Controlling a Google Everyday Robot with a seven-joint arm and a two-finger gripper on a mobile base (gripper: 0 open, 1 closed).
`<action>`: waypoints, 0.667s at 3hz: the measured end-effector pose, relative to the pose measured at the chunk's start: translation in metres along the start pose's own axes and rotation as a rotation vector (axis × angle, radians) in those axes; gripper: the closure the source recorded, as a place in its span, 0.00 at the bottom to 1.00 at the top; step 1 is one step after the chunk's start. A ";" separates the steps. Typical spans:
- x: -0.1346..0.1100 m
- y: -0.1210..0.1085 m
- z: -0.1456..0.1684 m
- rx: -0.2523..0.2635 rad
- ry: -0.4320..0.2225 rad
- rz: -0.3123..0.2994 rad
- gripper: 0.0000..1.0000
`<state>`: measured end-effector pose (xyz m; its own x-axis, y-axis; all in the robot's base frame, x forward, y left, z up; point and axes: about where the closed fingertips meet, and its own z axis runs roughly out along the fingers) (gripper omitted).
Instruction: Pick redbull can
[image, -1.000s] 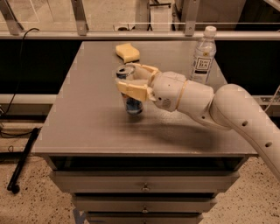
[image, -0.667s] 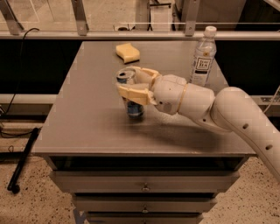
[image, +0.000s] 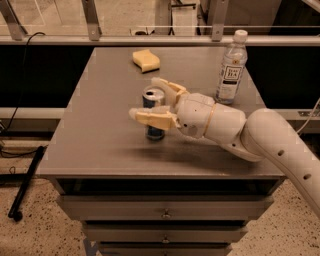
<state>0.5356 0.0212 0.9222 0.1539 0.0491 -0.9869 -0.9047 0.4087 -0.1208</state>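
The redbull can (image: 155, 132) stands upright on the grey table (image: 100, 135), left of its middle. It is slim, blue and silver, with a silver top. My gripper (image: 145, 98) reaches in from the right and is open, with the can between its two cream fingers. One finger (image: 150, 119) crosses in front of the can's body. The other finger (image: 168, 88) lies behind the can, next to its top. The can's base rests on the table.
A clear plastic bottle with a white cap (image: 231, 67) stands at the back right. A yellow sponge (image: 146, 60) lies at the back centre. A glass rail runs behind the table, drawers sit under its front edge, and a black pole lies on the floor at left.
The gripper has moved slightly right and toward the table's front, and its fingers reach further past the can. The can has moved slightly right and toward the table's front.
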 end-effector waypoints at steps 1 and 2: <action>0.002 0.003 -0.009 0.011 0.002 -0.002 0.00; 0.001 0.004 -0.026 0.032 0.032 -0.003 0.00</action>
<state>0.5213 -0.0010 0.9181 0.1436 0.0191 -0.9895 -0.8911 0.4374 -0.1209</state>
